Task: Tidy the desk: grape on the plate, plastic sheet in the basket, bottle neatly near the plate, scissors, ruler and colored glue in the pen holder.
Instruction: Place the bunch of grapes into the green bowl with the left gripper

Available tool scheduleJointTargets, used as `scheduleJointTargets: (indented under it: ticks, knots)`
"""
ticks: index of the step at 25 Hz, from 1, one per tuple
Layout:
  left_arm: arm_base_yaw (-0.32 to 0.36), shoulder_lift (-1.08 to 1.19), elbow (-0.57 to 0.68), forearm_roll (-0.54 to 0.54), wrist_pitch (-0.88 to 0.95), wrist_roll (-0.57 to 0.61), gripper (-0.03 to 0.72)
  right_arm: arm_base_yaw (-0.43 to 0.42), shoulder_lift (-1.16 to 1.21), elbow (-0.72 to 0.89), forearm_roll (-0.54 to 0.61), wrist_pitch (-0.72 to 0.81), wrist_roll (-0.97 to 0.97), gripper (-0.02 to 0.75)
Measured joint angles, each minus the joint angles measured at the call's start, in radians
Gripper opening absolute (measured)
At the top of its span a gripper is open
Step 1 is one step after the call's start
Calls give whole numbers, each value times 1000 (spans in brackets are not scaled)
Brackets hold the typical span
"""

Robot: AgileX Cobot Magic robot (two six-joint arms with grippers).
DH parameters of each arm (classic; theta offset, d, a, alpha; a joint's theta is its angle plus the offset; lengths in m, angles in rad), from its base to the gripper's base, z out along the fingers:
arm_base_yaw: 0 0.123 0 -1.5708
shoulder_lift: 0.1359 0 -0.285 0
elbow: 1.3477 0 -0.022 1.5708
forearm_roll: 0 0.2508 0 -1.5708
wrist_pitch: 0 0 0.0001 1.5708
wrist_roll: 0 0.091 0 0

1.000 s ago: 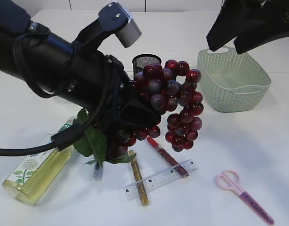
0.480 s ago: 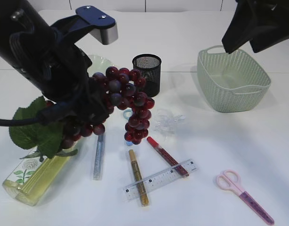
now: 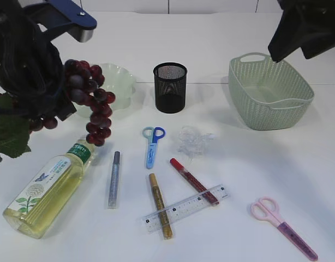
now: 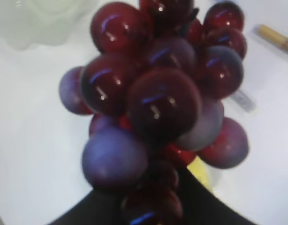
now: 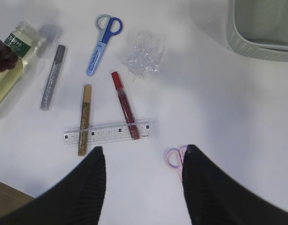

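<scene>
Grapes [image 3: 88, 101] hang clamped in the raised left hand [image 3: 45, 103] beside the plate [image 3: 115, 82]; right hand [image 5: 143, 161] apart.

Ruler [image 3: 186, 208] lies across 2 glue sticks [image 3: 160, 213].

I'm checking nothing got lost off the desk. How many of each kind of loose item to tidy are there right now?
Grape bunch, held up in the left gripper: 1
Bottle: 1
Scissors, blue and pink: 2
Glue sticks, silver, gold, red, purple: 4
Ruler: 1
Plastic sheet: 1
Total: 10
</scene>
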Motion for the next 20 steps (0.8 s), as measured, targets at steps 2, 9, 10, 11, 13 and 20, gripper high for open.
scheduleJointTargets:
  ticks: [2, 9, 10, 11, 13, 20]
  knots:
    - [2, 0, 0, 89, 7, -101, 123, 0, 0, 0, -3, 0, 0, 420]
    - [102, 0, 0, 151, -88, -330, 123, 0, 0, 0, -5, 2, 0, 420]
    - [120, 0, 0, 152, -123, -352, 123, 0, 0, 0, -5, 2, 0, 419]
    - [133, 0, 0, 152, -160, -371, 123, 0, 0, 0, -5, 2, 0, 419]
    - [162, 0, 0, 150, -236, -407, 123, 0, 0, 0, -7, 2, 0, 419]
    - [271, 0, 0, 150, -578, -484, 123, 0, 0, 0, -8, 2, 2, 420]
